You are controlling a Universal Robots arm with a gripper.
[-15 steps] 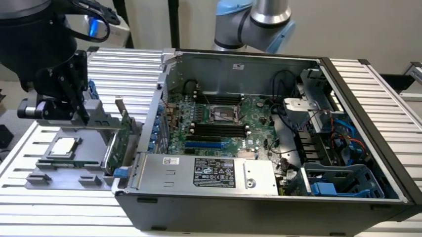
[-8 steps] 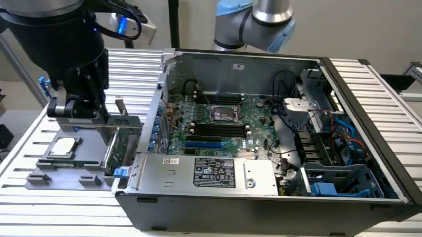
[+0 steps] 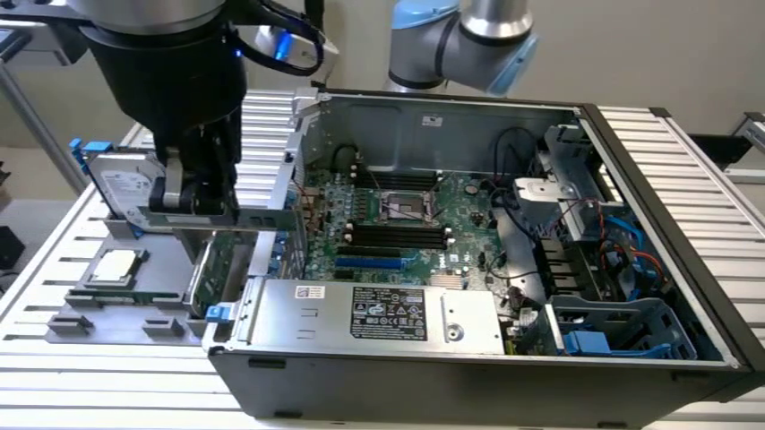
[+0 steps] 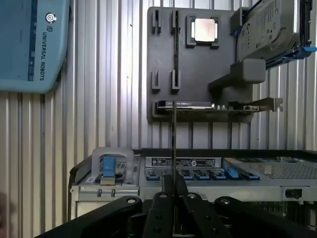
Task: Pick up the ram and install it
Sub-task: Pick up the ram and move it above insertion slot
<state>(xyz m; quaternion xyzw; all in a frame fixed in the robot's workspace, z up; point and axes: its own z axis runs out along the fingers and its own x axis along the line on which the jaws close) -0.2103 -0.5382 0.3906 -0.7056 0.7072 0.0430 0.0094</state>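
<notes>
Ram (image 4: 173, 139): seen edge-on in the wrist view, so it reads as one thin, straight, dark line. Flat faces turned away, so chips and colour cannot be made out. Pinched near its middle between the closed fingers of the end effector (image 4: 173, 191), held off every surface. Its long edge runs out from the fingers, crossing the rim of the case (image 4: 257, 171) towards the grey tray (image 4: 198, 74).

The parts holder (image 3: 120, 319) lies left of the open case (image 3: 478, 385) (the exterior view's left); on it the processor (image 3: 115, 265) sits near, the hard drive (image 3: 120, 188) far; the expansion card (image 3: 221, 269) stands between holder and case; inside the case, the power supply (image 3: 382, 313) lies nearer than the motherboard (image 3: 395, 224); the gripper (image 4: 173, 181), the ram (image 4: 174, 139) between its fingers, hangs above the holder's right side.
</notes>
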